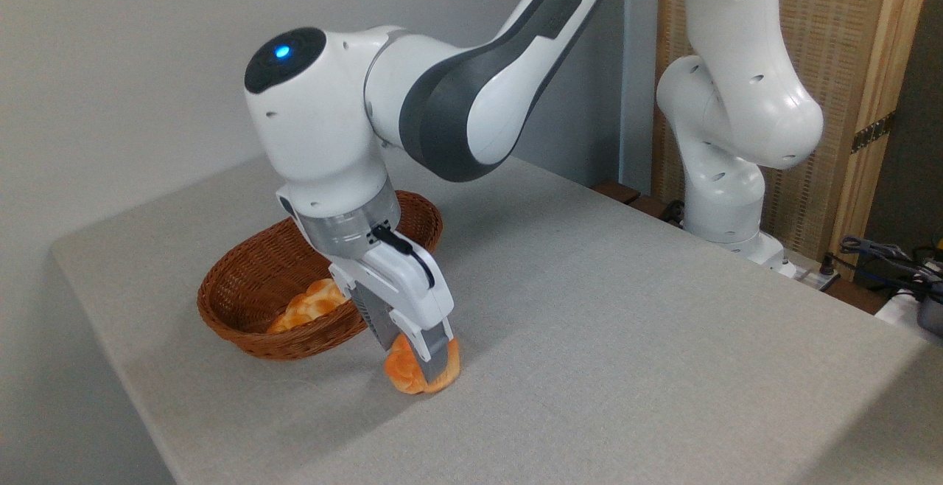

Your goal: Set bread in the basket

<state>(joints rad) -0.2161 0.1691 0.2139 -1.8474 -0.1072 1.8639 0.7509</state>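
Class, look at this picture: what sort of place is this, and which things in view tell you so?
Probably a robotics lab or test room, not a kitchen. A white robot arm is mounted beside a plain grey table, loose cables lie at the right, and the roll in the pincer looks like a toy.

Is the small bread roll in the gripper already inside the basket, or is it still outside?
Outside. The bread sits at table level just right of the basket, with the gripper opening around it.

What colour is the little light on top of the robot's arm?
Blue; the light glows on a black cap, shown in the fixed camera view.
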